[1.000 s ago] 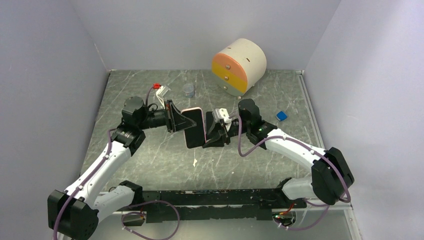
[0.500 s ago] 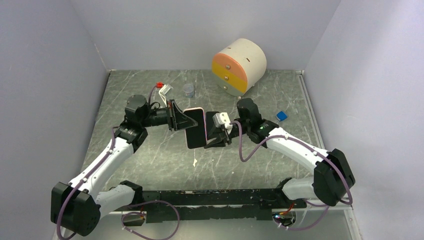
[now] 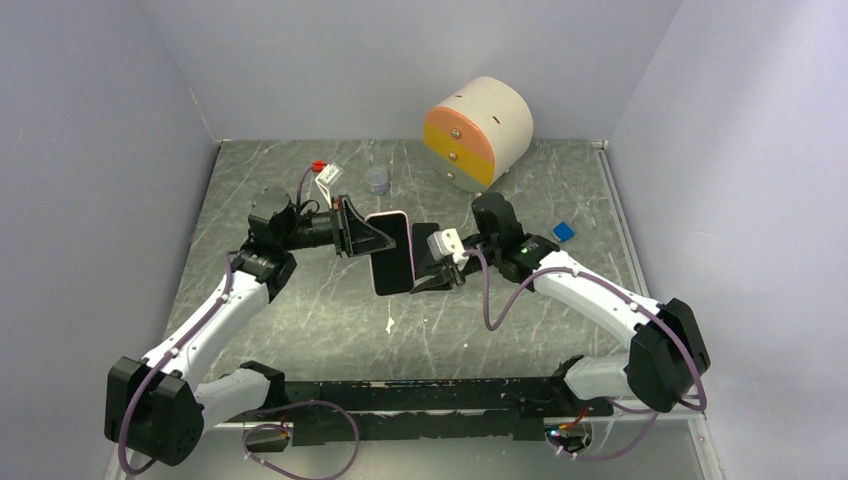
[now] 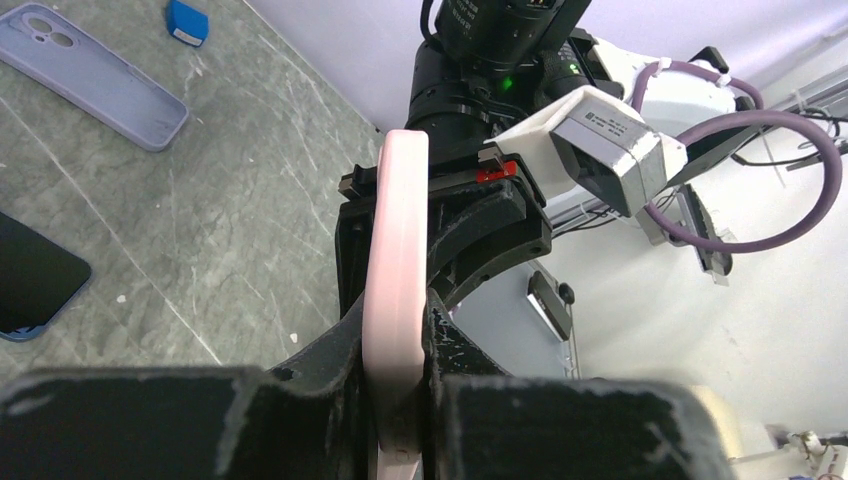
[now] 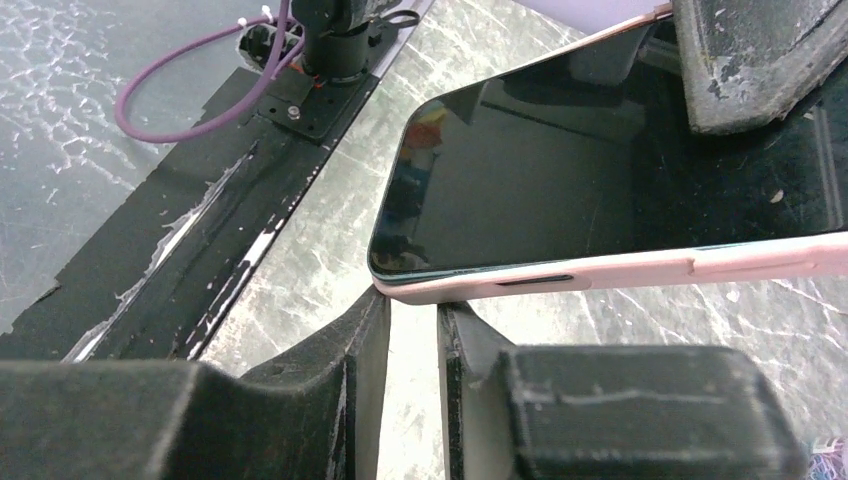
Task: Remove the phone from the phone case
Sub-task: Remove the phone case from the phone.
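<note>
The phone, dark screen up, sits in its pink case (image 3: pixel 391 255) and is held off the table between the two arms. My left gripper (image 3: pixel 366 240) is shut on the case's left side; in the left wrist view the pink case edge (image 4: pixel 397 250) is pinched between the fingers of the left gripper (image 4: pixel 395 300). My right gripper (image 3: pixel 428 270) is at the phone's right lower corner. In the right wrist view its jaws stand a narrow gap apart with nothing between them, and the right gripper's (image 5: pixel 412 300) tips touch the corner of the case (image 5: pixel 600 268).
A round white, pink and yellow drawer unit (image 3: pixel 478 130) stands at the back. A blue block (image 3: pixel 563 231) lies to the right, and a small clear cup (image 3: pixel 377 180) behind. The left wrist view shows a lavender case (image 4: pixel 95 75) and a black phone (image 4: pixel 30 285) lying on the table.
Both grippers and the phone have barely moved. The left grip on the case is unchanged.
</note>
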